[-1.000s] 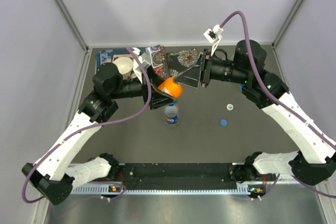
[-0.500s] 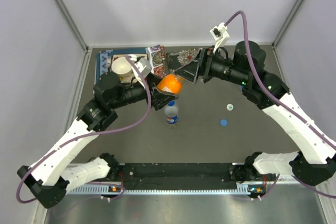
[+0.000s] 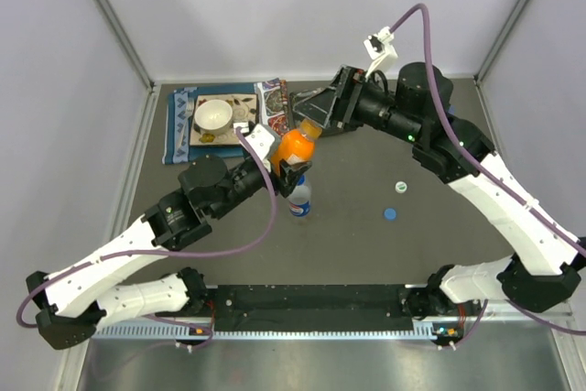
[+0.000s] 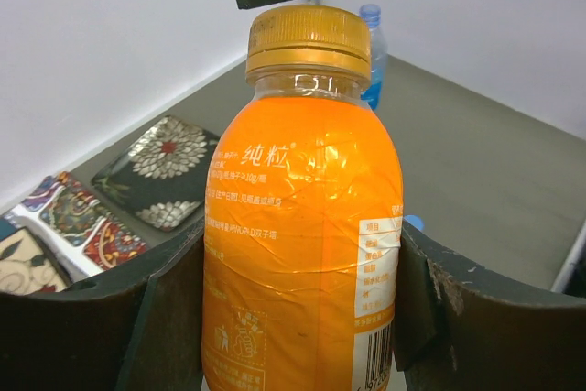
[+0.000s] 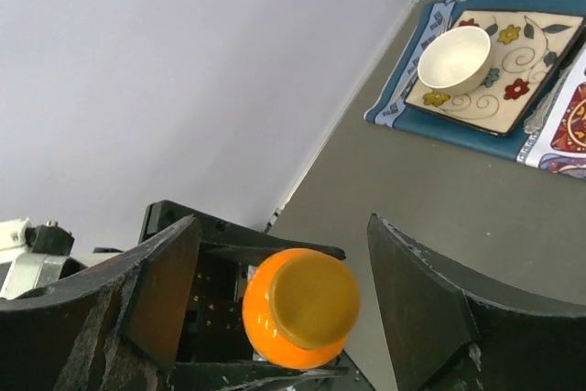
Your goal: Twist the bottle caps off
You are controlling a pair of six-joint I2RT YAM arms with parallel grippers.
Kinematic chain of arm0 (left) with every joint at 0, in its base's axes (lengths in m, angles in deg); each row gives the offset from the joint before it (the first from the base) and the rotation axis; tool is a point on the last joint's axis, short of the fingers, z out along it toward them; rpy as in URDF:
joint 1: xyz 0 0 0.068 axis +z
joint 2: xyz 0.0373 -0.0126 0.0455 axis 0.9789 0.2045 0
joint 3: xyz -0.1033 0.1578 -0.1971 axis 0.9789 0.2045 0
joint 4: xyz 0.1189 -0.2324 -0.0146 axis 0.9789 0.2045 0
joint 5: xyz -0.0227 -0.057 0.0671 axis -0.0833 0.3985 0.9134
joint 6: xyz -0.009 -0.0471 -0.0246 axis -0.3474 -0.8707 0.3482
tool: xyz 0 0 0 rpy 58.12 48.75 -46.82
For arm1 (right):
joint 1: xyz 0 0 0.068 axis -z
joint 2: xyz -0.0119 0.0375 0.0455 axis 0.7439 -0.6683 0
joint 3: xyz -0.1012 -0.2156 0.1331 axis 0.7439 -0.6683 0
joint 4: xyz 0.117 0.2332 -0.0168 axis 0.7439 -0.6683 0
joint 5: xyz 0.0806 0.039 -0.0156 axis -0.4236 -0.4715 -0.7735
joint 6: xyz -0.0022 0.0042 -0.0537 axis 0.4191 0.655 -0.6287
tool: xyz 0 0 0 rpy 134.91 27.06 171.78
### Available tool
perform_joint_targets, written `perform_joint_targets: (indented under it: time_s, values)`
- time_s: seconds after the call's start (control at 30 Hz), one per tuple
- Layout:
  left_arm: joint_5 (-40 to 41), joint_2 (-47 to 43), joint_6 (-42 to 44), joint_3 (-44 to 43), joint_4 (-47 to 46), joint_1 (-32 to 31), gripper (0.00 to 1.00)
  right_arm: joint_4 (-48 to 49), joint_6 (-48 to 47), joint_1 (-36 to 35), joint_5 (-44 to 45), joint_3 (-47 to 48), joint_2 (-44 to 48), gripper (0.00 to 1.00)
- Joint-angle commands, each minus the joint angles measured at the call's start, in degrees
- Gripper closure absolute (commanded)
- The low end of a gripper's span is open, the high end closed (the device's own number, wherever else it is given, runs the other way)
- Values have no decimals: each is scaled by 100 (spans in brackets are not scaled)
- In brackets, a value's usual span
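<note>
Orange bottle (image 4: 302,226) is held clear of the bench (image 3: 366,254). It is gripped around the body by the left claw (image 4: 300,244), one finger pressed against each side of the label. In the top view it is seen tilted, with the neck directed towards the right arm. The orange cap (image 5: 307,298) is seated on the neck; whether its seal ring is broken cannot be made out at this angle.

Right claw (image 5: 282,235) is spread wide, with one finger to either side of the cap. A gap is visible on both sides, and nothing is gripped by it.

A clear bottle (image 3: 298,197) with a blue cap in place is stood upright on the bench, just on the near side of the held bottle. A white loose cap (image 3: 400,187) and a blue loose cap (image 3: 390,213) are lying further right, well apart from both bottles, so two caps are judged already off.

Step in hand: uncapping of the orange bottle, judged to be at the alignment stage.

Next move, as judged:
- The right claw is to be closed squarely on the ribbed edge of the cap and then rotated.
- The left grip is to be kept firm so the body is not turned with the cap.
- Spillage is to be watched for, given the tilt once the cap is freed
</note>
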State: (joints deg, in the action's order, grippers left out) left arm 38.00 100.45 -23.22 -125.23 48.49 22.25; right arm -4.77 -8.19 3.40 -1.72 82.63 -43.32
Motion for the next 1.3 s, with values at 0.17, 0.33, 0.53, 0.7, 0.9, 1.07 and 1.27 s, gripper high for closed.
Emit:
perform_joint_targets:
  time_s: [0.17, 0.33, 0.53, 0.7, 0.9, 1.07, 1.27]
  values:
    - [798, -55, 307, 88, -450, -110, 72, -90, 101, -271, 165, 144, -163, 27]
    - [824, -64, 324, 106, -485, -110, 73, -99, 93, -315, 157, -58, -146, 30]
    - [824, -46, 316, 114, -494, -110, 73, -107, 57, -324, 87, -137, -154, 46]
    - [824, -46, 307, 106, -520, -110, 73, -99, 49, -332, 86, -234, -119, 65]
    - [423, -160, 149, 176, -582, -110, 73, 164, -179, -324, -238, -418, -5, 100]
    - [-1450, -371, -351, 89, -609, -40, 72, 648, -925, -324, -1152, -673, 197, 100]
    - [-3559, -117, -1019, -333, -344, 338, 72, 710, -1919, -315, -2013, -901, 434, 100]
